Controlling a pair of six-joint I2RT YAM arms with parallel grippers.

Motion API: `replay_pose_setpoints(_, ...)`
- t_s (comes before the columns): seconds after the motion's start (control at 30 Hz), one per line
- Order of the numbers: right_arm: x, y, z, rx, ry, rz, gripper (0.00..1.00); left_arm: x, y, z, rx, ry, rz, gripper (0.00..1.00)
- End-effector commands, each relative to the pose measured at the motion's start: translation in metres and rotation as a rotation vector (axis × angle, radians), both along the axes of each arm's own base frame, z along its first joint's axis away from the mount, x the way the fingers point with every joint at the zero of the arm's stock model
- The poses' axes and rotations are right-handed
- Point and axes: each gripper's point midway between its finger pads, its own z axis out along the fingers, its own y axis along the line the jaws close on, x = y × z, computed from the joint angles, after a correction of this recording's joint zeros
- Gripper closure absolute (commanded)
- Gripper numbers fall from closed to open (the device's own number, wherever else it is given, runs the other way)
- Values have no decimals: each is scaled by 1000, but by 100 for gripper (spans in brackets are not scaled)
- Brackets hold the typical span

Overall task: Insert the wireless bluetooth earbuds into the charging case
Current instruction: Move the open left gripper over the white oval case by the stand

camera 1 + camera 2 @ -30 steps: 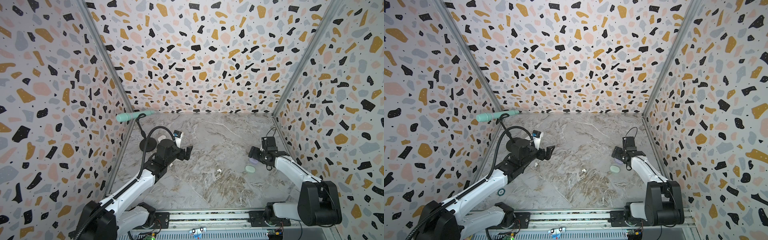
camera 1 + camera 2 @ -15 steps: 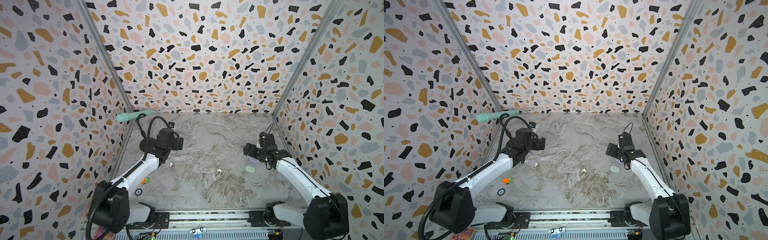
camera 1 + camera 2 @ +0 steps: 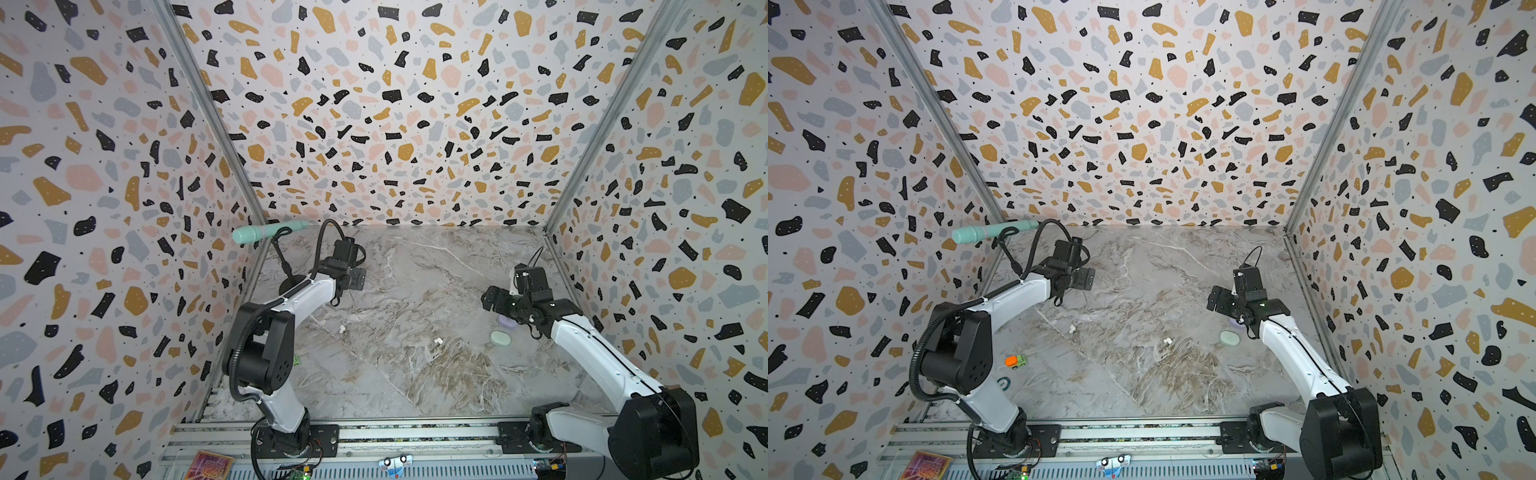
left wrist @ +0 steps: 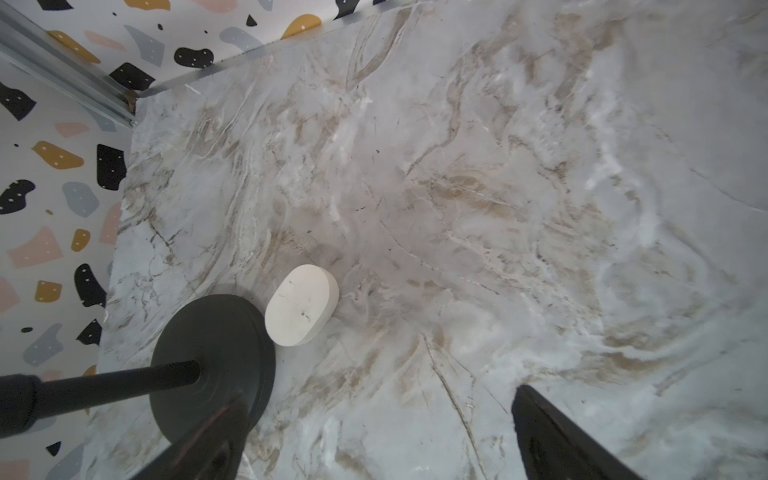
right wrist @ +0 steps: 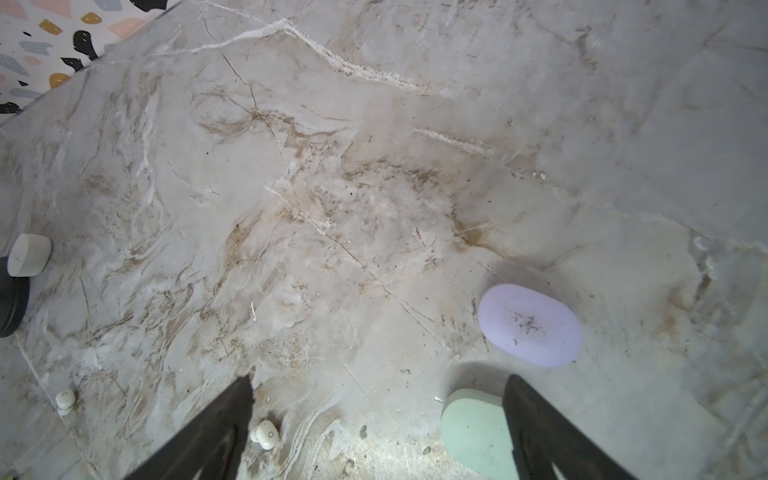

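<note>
Two white wireless bluetooth earbuds lie apart on the marble table, one [image 3: 341, 328] [image 3: 1072, 329] [image 5: 65, 401] left of centre and one [image 3: 437, 341] [image 3: 1168, 340] [image 5: 266, 434] nearer the right. A mint charging case [image 3: 500, 338] [image 3: 1230, 338] [image 5: 473, 432] and a lavender case [image 3: 508, 321] [image 5: 530, 324] lie shut under my right gripper [image 3: 505, 301] [image 3: 1231, 301] [image 5: 380, 382], which hangs open and empty above them. A white case [image 4: 302, 305] [image 5: 29, 254] lies shut beside a black stand base [image 4: 212, 365]. My left gripper [image 3: 353, 280] [image 3: 1084, 278] [image 4: 378, 403] is open and empty above the back left.
A mint microphone [image 3: 266, 230] [image 3: 992, 230] on a black stand leans at the back left corner. An orange toy car [image 3: 1016, 360] and a small round disc [image 3: 1003, 383] lie by the left arm's base. Patterned walls close in three sides.
The left arm has folded back, its elbow now raised near its base, with the gripper kept at the back left. The right gripper has shifted a little left and its jaws have spread slightly.
</note>
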Motion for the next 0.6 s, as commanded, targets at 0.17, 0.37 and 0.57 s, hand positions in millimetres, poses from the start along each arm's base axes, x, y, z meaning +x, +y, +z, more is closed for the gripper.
replay_pose_setpoints(0.17, 2, 4, 25, 27, -46, 8, 5, 23, 19, -15, 26, 50, -2, 0)
replay_pose_setpoints(0.37, 3, 5, 26, 27, -51, 9, 4, 31, 28, -28, -16, 75, 5, 0)
replay_pose_setpoints(0.57, 3, 6, 25, 31, -49, 14, 4, 37, 35, -39, -20, 77, 22, 0)
